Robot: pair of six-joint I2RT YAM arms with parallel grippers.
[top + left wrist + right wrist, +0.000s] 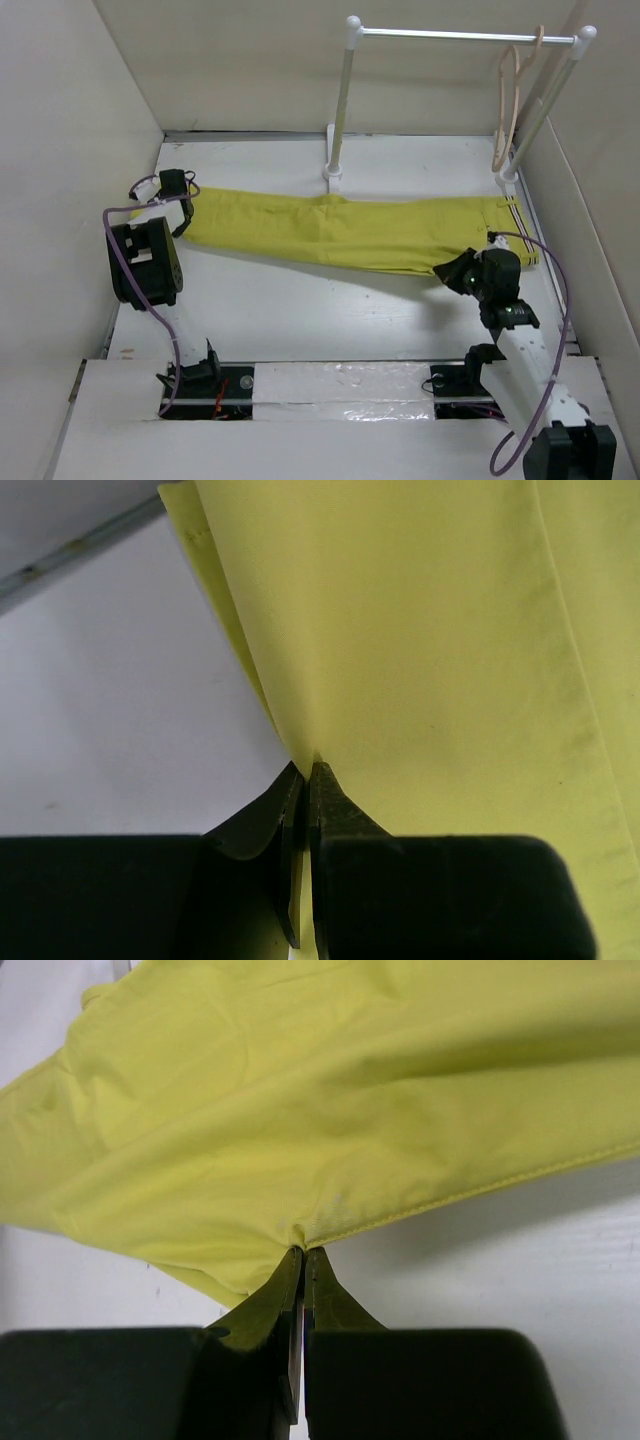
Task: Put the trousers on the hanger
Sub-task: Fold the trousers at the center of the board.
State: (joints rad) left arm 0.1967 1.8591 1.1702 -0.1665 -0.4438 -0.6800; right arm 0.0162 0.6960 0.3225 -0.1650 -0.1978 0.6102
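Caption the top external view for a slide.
Left hand and right hand pinch mustard-yellow cloth trousers lying on white table; pale wooden hanger hangs on white rail.

trousers (350,228): soft matt yellow cloth, fine smooth weave, stitched seams
hanger (515,105): pale smooth wood, upper right of the frame
rack (455,35): shiny metal rail, glossy white posts
table (300,310): white, matt, faintly scuffed

No legible text or labels anywhere.
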